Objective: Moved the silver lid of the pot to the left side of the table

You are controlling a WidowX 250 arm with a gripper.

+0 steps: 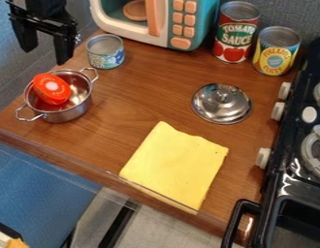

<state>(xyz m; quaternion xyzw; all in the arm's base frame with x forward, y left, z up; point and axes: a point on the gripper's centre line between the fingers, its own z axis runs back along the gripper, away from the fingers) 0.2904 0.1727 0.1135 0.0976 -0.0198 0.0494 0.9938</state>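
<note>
Counter: gripper at left, silver lid right of centre.
Gripper [44, 56] upper left, fingers spread, grasping nothing; steel pot [75, 110] holding a red item [51, 88]; small blue-labelled can [106, 59]; toy microwave [161, 29] behind; yellow cloth [175, 164] near front edge; silver lid [221, 104] knob up on the wood, between cloth and two taller cans; black stove [279, 186] far right.

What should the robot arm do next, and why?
Probably swing the gripper across to above the knob of the silver lid: its fingers are apart and hold nothing, while the lid lies on the table's right side, near the stove.
</note>
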